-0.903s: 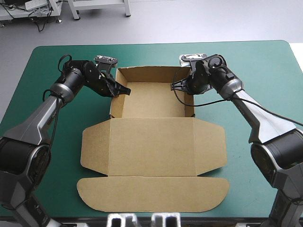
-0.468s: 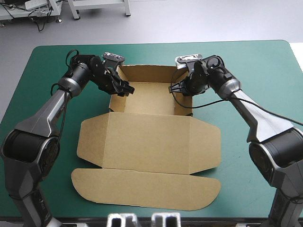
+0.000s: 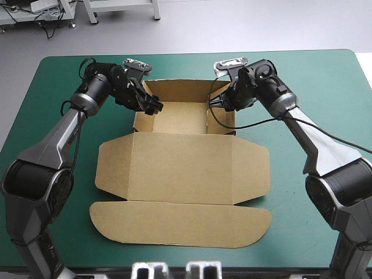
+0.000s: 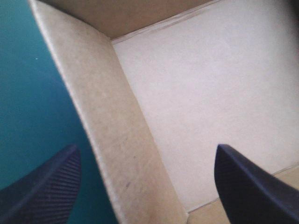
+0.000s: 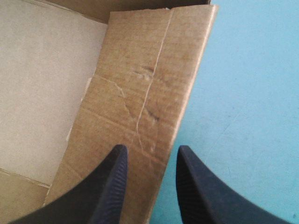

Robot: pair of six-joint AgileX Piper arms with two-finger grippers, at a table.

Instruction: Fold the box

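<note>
Tabletop first: the teal-green cover (image 3: 325, 116) carries the brown box (image 3: 183, 168) at its middle, an open tray with its lid (image 3: 183, 165) flat toward the near edge and a rounded flap (image 3: 180, 224) nearest of all. The tray (image 3: 180, 116) sits at the far end with its walls raised.

Since just before, the whole sheet has slid toward the far edge and a little left, and the tray looks shallower from above. Both arms have drawn in with it.

The left wall (image 4: 112, 140) stands between the fingers of the left gripper (image 3: 152, 106), which are spread wide, one over the cover and one over the tray floor, gripping nothing. The right gripper (image 3: 220, 103) is part open, with the edge of the right wall (image 5: 145, 93) standing between its fingers.

My reading is that the slide came from the right gripper dragging the board. The walls look upright but perhaps not yet locked, and the lid remains untouched.
</note>
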